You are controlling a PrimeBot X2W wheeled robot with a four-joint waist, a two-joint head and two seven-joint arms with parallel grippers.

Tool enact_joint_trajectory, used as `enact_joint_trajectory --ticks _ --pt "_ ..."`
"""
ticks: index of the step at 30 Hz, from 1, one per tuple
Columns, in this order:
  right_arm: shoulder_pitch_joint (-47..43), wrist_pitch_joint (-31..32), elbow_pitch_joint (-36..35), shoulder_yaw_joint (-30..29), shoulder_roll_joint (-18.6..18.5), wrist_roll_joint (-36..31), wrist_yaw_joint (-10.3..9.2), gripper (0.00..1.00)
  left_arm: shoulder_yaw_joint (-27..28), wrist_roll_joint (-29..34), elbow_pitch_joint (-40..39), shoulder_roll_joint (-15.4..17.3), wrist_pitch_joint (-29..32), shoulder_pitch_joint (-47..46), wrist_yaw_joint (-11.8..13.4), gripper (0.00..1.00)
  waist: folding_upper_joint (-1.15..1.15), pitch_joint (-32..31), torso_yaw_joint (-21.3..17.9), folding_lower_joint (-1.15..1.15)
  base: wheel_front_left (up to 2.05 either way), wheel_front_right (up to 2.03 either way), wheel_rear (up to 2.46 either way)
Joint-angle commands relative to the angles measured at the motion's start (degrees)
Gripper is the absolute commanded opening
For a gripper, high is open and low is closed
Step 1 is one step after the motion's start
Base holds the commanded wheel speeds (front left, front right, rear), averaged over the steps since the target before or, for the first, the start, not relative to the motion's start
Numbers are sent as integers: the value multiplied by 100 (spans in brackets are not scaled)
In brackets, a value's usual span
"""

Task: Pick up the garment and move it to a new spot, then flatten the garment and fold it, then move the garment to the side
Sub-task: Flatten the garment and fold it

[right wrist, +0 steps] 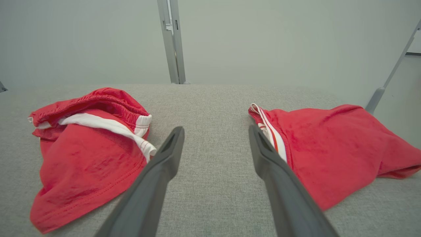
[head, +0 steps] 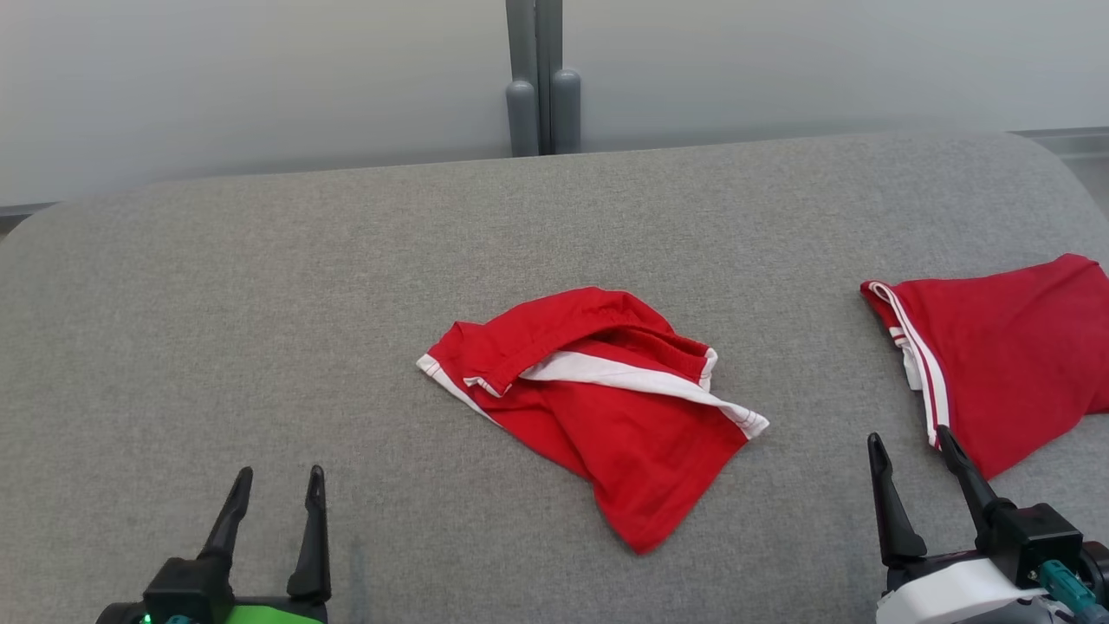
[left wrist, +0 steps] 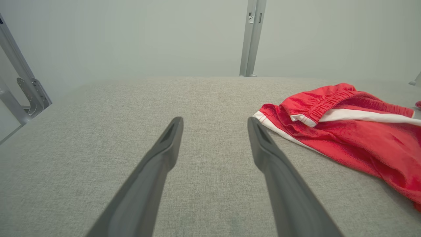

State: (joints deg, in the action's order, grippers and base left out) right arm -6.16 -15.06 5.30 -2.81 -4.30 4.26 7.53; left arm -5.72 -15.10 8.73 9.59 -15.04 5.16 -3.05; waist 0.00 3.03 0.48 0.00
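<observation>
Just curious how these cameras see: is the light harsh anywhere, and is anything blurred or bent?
Head view: soft, even light, no glare, barely a shadow under the crumpled red shorts; the wall looks hazy. Left wrist view: the left tool's fingers loom oversized and soft. Right wrist view: same stretching, yet the second red garment is sharp.

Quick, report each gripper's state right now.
Left gripper: open, holding nothing.
Right gripper: open, holding nothing.
</observation>
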Motion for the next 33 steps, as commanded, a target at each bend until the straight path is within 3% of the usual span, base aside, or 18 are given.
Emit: enact_joint_trajectory --ticks 1,9,14,20,27,33 --pt "72 -16 -30 4 -26 -20 -9 100 -31 48 -16 -7 -15 -80 -36 100 0 26 -22 0 0 0 0" --pt "296 -16 -114 89 -5 -47 -9 100 -927 524 150 209 478 -966 -317 100 0 406 -110 0 0 0 0" --pt "571 -16 -102 303 33 -11 -9 100 -1969 926 602 600 1207 -1966 -436 100 0 726 -361 0 0 0 0" --pt "674 -16 -90 339 97 67 -9 100 -2821 826 1044 1095 1512 -2679 -439 100 0 855 -706 0 0 0 0" --pt "653 -15 -81 327 130 126 -9 100 -3238 604 1329 1468 1590 -3194 -442 100 0 1007 -966 0 0 0 0" --pt "717 -16 -88 305 137 289 -9 100 -3256 456 1687 1542 1562 -3344 -441 100 0 1053 -1084 0 0 0 0"
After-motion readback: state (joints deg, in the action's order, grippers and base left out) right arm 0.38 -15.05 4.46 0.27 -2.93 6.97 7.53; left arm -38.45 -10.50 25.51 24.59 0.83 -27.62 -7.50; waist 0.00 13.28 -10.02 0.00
